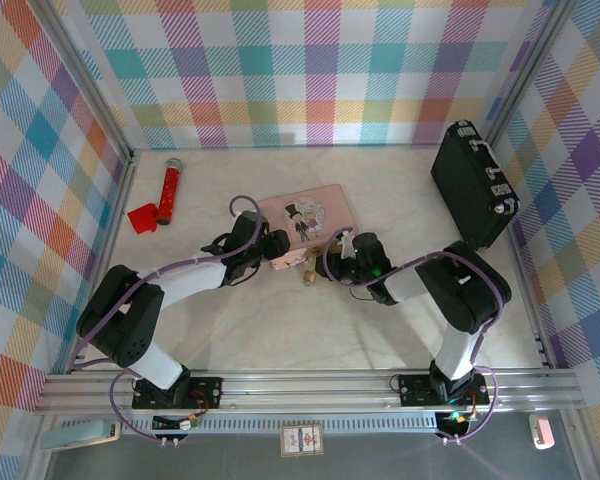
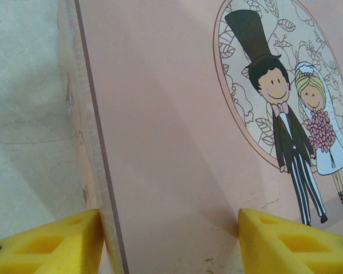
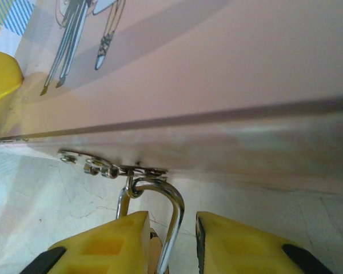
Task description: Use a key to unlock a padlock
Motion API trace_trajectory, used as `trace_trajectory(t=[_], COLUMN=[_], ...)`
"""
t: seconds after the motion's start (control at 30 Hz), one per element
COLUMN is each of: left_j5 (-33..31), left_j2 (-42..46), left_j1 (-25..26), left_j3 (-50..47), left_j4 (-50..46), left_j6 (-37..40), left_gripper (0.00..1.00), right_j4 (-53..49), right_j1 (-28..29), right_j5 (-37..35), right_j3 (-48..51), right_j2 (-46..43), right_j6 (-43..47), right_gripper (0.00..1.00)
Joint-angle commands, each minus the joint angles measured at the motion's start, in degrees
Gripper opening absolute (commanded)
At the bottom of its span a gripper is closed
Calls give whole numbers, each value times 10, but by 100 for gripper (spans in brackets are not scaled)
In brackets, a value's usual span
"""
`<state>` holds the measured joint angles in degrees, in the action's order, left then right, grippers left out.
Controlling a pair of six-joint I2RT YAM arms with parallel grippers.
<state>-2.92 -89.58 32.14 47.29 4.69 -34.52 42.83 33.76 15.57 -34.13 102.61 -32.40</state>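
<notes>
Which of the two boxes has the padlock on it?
The pink tin box with the cartoon couple: its front hasp carries the padlock. The black case stands apart at far right.

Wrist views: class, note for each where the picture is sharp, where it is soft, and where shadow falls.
Right wrist view: the padlock shackle is fairly crisp, the pink tin is smeared along its near side wall, and a shadow band crosses its lid. Left wrist view: the cartoon couple is sharp, and a faint diagonal shadow lies on the lid.
</notes>
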Motion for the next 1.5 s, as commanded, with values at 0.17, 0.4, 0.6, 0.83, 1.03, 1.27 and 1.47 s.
trace_trajectory(t=[0.17,0.4,0.6,0.83,1.03,1.27,1.47], left_j5=[24,19,12,5,-12,-32,-53], left_j2=[-19,-22,-16,-10,-5,10,18], left_j1=[9,11,14,28,50,56,57], left_j3=[-40,-53,-61,-72,-81,-92,-109], left_j4=[-85,-65,-56,-36,-17,-20,-1], left_j6=[-11,-30,-41,-68,-101,-113,-127], left_gripper=[59,57,56,55,55,55,56], right_j4=[25,-31,3,62,119,118,126], right_j1=[8,12,17,23,37,38,37], right_j5=[-15,-115,-149,-172,-220,-263,-274], right_j3=[1,10,29,46,62,77,76], right_j2=[13,1,-5,13,17,-7,-12], right_j6=[-40,-163,-212,-299,-358,-406,-431], right_gripper=[19,8,6,5,4,0,0])
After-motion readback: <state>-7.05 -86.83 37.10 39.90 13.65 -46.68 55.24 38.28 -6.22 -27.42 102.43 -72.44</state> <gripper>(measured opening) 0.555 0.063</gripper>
